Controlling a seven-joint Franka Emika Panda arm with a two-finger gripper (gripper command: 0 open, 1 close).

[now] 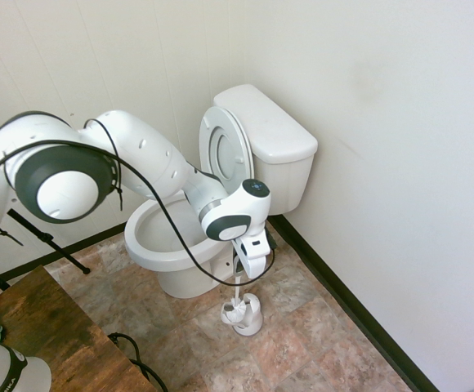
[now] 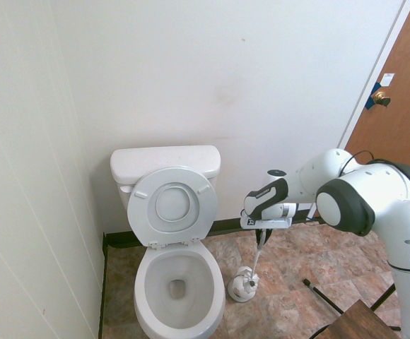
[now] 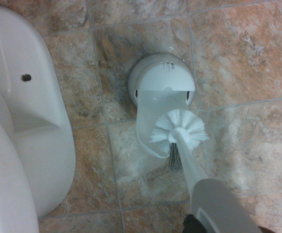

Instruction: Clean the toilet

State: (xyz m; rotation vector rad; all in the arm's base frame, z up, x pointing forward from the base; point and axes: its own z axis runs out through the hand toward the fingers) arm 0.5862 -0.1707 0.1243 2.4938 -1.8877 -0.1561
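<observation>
The white toilet stands against the back wall with its seat and lid raised and the bowl open. Its base fills one side of the wrist view. Beside the bowl on the tiled floor sits a small white brush holder. My gripper hangs right above it, shut on the thin white handle of the toilet brush. The bristle head is tilted just over the holder's open mouth.
A white wall runs close behind the holder, with a black baseboard at its foot. A brown wooden table stands at the near corner. A brown door stands behind the arm. Bare floor tiles surround the holder.
</observation>
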